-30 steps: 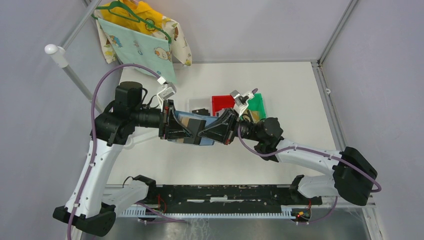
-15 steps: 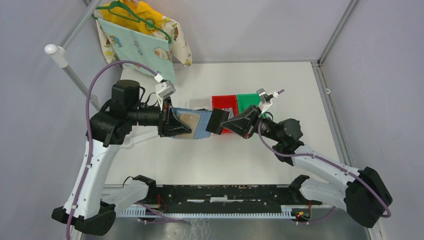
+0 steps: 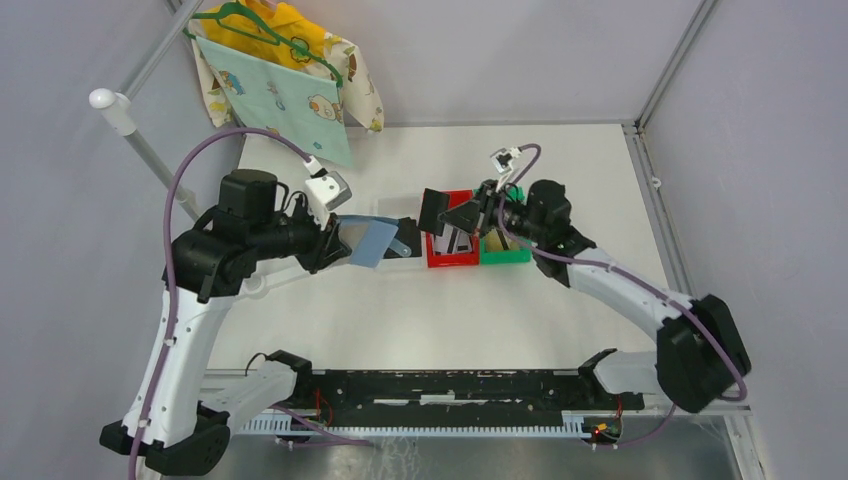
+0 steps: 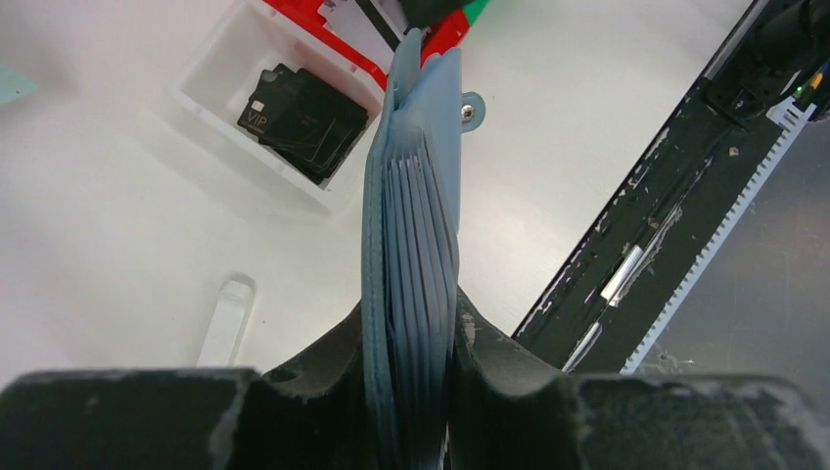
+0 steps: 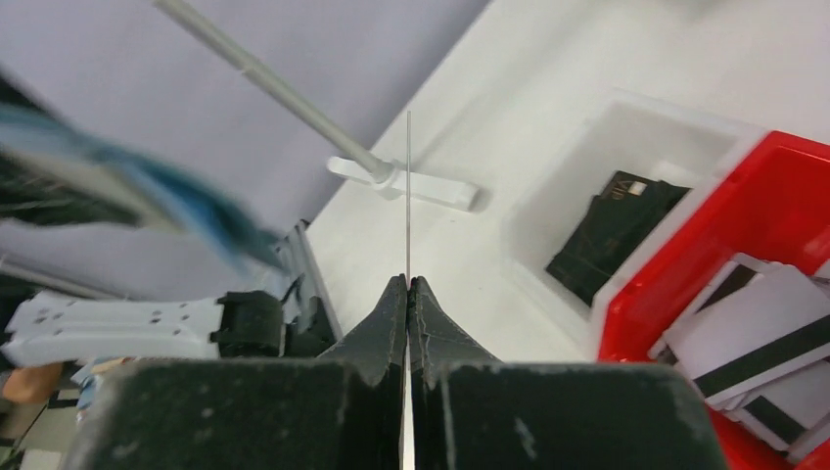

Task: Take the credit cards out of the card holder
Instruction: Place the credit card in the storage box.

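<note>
The left end effector (image 4: 409,328) is clamped on the slate-blue card holder (image 4: 411,196), held edge-up above the tabletop (image 4: 117,225) near the white bin (image 4: 201,88) of black cards (image 4: 303,117). The right end effector (image 5: 408,294) pinches one credit card (image 5: 408,186), seen edge-on, beside the red bin (image 5: 675,259) containing striped white cards (image 5: 773,338).

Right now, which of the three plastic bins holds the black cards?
The white bin, at the left end of the row: black cards lie in it, one marked VIP; the red bin beside it holds pale cards with dark stripes.
</note>
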`<move>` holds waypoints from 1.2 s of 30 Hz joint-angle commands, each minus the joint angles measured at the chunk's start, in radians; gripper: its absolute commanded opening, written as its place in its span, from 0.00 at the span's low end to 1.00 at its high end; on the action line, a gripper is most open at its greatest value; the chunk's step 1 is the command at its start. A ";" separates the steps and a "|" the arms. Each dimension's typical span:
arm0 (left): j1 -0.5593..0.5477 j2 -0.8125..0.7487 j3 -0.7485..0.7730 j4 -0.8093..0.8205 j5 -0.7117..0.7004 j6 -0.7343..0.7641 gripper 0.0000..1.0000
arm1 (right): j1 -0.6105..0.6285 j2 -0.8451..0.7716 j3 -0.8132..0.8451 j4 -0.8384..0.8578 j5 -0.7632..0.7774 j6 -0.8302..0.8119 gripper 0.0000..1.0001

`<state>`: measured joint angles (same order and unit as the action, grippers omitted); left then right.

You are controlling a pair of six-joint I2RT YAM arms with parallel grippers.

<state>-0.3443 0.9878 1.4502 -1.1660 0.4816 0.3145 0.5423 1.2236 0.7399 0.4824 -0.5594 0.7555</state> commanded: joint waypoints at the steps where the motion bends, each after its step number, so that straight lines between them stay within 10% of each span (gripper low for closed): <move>1: -0.002 -0.032 0.070 -0.037 0.056 0.067 0.02 | 0.014 0.213 0.188 -0.158 0.073 -0.118 0.00; 14: -0.002 -0.053 0.085 -0.049 0.204 0.013 0.02 | 0.121 0.769 0.663 -0.407 0.197 -0.194 0.00; 28: -0.002 -0.065 0.088 0.001 0.269 -0.034 0.02 | 0.166 0.848 0.742 -0.457 0.272 -0.202 0.00; 36: -0.002 -0.054 0.099 0.008 0.279 -0.039 0.02 | 0.182 0.790 0.752 -0.521 0.357 -0.250 0.26</move>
<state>-0.3447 0.9356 1.4994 -1.2232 0.7139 0.3157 0.7147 2.0640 1.4567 -0.0116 -0.2749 0.5453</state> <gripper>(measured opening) 0.307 0.204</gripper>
